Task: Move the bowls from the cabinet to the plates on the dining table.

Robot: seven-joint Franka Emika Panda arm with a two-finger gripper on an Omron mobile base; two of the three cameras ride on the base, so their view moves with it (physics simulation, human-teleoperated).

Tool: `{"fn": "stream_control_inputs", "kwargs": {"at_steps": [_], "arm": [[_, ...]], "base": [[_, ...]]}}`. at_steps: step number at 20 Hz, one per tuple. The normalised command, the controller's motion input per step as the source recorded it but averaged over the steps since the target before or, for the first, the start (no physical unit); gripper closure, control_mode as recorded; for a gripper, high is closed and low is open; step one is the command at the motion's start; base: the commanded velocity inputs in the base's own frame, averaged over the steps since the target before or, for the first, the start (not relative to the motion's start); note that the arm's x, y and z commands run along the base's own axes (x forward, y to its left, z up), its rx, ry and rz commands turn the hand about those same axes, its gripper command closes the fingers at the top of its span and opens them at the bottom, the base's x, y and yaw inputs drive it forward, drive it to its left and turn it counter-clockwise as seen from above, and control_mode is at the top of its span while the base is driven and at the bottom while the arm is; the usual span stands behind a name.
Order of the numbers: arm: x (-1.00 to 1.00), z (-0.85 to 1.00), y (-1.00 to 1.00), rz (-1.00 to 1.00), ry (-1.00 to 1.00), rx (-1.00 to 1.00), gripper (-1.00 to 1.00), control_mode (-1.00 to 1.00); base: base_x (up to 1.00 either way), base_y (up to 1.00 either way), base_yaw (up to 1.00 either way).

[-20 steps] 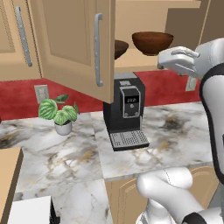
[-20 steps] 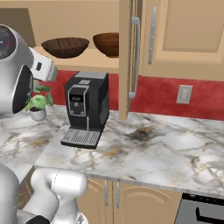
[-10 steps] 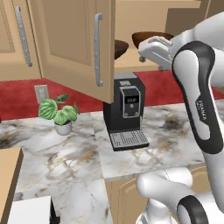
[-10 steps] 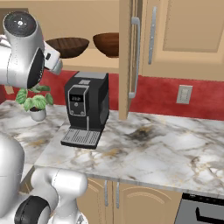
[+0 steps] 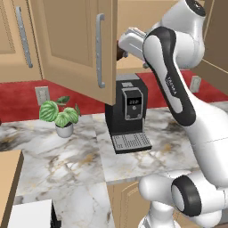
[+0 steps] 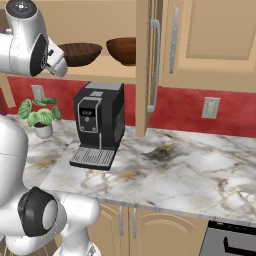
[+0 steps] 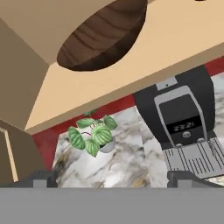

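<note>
The hand (image 7: pixel 111 177) is raised to the level of the open upper cabinet (image 6: pixel 100 17), at its left end, with its fingers spread wide and nothing between them. In the hand view the two dark fingertips (image 7: pixel 41 178) stand well apart at the bottom edge.

Two wooden bowls sit side by side on the cabinet shelf (image 6: pixel 107 70). The dark brown bowl (image 6: pixel 79 53) is the nearer one, just ahead of the hand and about level with it; in the hand view it lies directly above the fingertips, seen from above, resting on the shelf. The reddish brown bowl (image 6: pixel 122 50) stands just beyond the dark one, on the far side from the hand, close to the open door. The hand touches neither bowl.

Obstructions near the hand:
- The front edge of the shelf runs between the hand and the dark brown bowl.
- One open cabinet door (image 5: pixel 75 44) with a silver bar handle (image 5: pixel 99 51) hangs just beside the hand, on the plant side.
- A second open door (image 6: pixel 145 65) stands edge-on beyond the reddish brown bowl.

Below the hand, on the marble counter (image 6: pixel 175 165):
- A black coffee machine (image 6: pixel 99 122) stands directly under the shelf.
- A small potted plant (image 5: pixel 60 116) sits beside the machine, against the red wall (image 6: pixel 185 107).
</note>
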Motion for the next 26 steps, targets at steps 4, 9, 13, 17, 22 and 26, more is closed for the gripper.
{"fn": "stream_control_inputs", "kwargs": {"at_steps": [4, 9, 13, 17, 22, 26], "arm": [[0.46, 0.0, 0.04, -0.07, 0.03, 0.0, -1.0, -1.0], [0.47, 0.0, 0.0, -0.03, 0.0, 0.0, -1.0, -1.0], [0.18, -0.06, 0.01, -0.02, 0.0, 0.02, -1.0, -1.0], [-0.12, -0.45, 0.04, 0.0, -0.03, 0.11, -1.0, -1.0], [-0.14, -0.63, 0.06, 0.0, -0.05, 0.16, -1.0, -1.0], [-0.01, -0.2, 0.13, 0.0, -0.05, 0.08, -1.0, -1.0]], "base": [[0.0, 0.0, 0.0], [0.0, 0.0, 0.0], [0.0, 0.0, 0.0], [0.0, 0.0, 0.0], [0.0, 0.0, 0.0], [0.0, 0.0, 0.0]]}}
